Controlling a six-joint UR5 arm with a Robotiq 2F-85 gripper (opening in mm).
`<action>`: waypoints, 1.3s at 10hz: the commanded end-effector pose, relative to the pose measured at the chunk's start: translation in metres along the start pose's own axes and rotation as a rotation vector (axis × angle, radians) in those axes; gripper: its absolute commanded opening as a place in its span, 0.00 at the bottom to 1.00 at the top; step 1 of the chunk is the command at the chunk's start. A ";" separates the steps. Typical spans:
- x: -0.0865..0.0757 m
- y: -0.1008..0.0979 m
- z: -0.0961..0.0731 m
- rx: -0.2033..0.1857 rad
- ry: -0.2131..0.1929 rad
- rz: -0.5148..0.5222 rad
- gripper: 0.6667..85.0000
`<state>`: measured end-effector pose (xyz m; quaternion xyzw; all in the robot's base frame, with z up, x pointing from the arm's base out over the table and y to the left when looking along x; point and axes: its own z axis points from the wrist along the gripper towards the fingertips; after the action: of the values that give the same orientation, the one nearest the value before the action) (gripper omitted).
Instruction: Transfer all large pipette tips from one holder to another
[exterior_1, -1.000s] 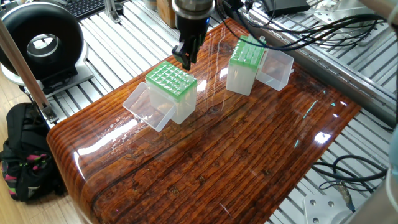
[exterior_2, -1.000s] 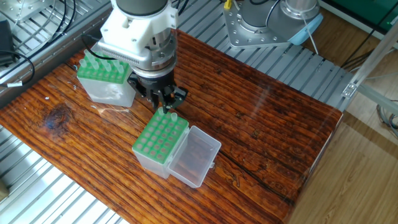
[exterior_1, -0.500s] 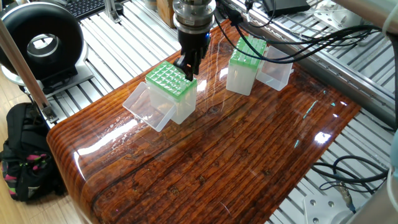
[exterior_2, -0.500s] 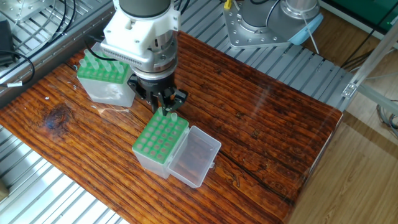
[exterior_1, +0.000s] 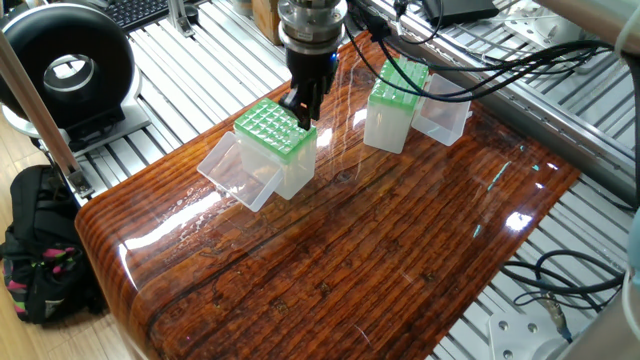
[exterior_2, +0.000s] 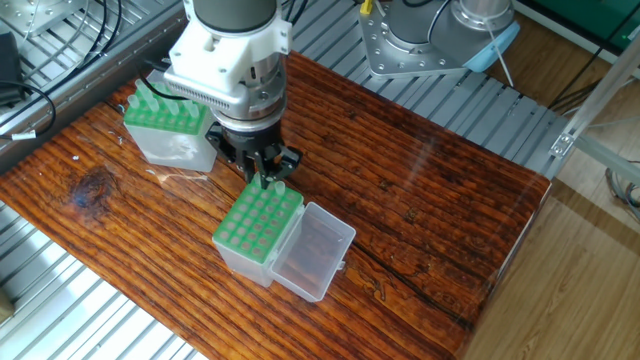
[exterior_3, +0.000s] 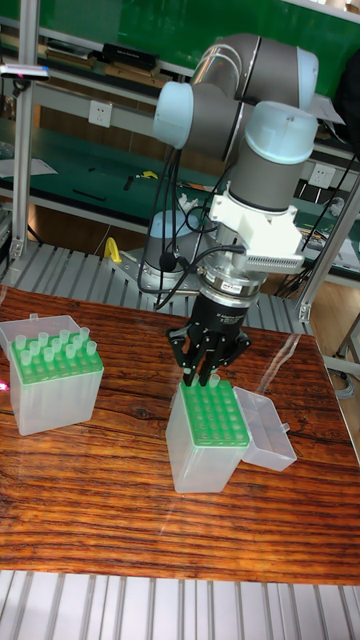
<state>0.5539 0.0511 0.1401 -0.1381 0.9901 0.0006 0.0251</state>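
The gripper (exterior_2: 266, 181) hangs right over the near box's (exterior_3: 206, 440) back corner, fingers closed on an upright tip (exterior_2: 278, 186) seated in a corner hole; the other tips wait in the far box (exterior_2: 167, 128).

The surface (exterior_1: 400, 260) is dark striped wood, super glossy, with window glare streaking across it. Both boxes are cloudy see-through plastic with matt green plastic tops: the near box (exterior_2: 255, 235) and the far box (exterior_2: 170, 130). The claw (exterior_3: 205, 372) looks like matt black metal or plastic, hard to say which. The slatted frame (exterior_1: 180, 60) around everything is ribbed, brushed-looking aluminium.
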 end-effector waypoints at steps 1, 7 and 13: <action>-0.001 0.002 0.002 -0.009 -0.004 0.007 0.30; 0.002 0.001 0.002 -0.006 0.003 0.014 0.20; 0.005 0.000 -0.009 0.002 0.015 0.023 0.09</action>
<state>0.5494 0.0483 0.1431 -0.1307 0.9912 -0.0046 0.0184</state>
